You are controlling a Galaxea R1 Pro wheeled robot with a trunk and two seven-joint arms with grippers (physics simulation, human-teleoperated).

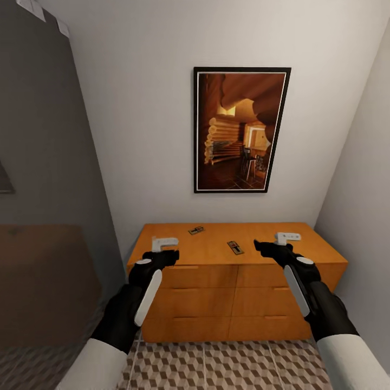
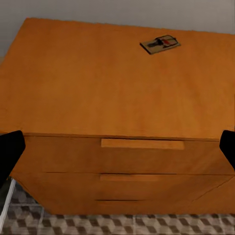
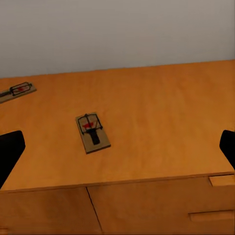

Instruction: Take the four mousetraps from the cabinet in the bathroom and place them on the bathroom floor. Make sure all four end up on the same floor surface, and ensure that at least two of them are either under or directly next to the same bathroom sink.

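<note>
The orange-brown cabinet stands against the back wall, with two mousetraps on its top. One mousetrap lies toward the back. The other mousetrap lies nearer the front edge, right of centre. My left gripper hovers open at the cabinet's front left edge, holding nothing. On the other side my right gripper is open and empty over the front right of the top, just right of the nearer trap. The cube-patterned bathroom floor runs below the cabinet.
A dark-framed picture hangs on the white wall above the cabinet. A grey wall closes in on the left and a white wall on the right, leaving a narrow alcove. The cabinet front has drawer panels with bar handles.
</note>
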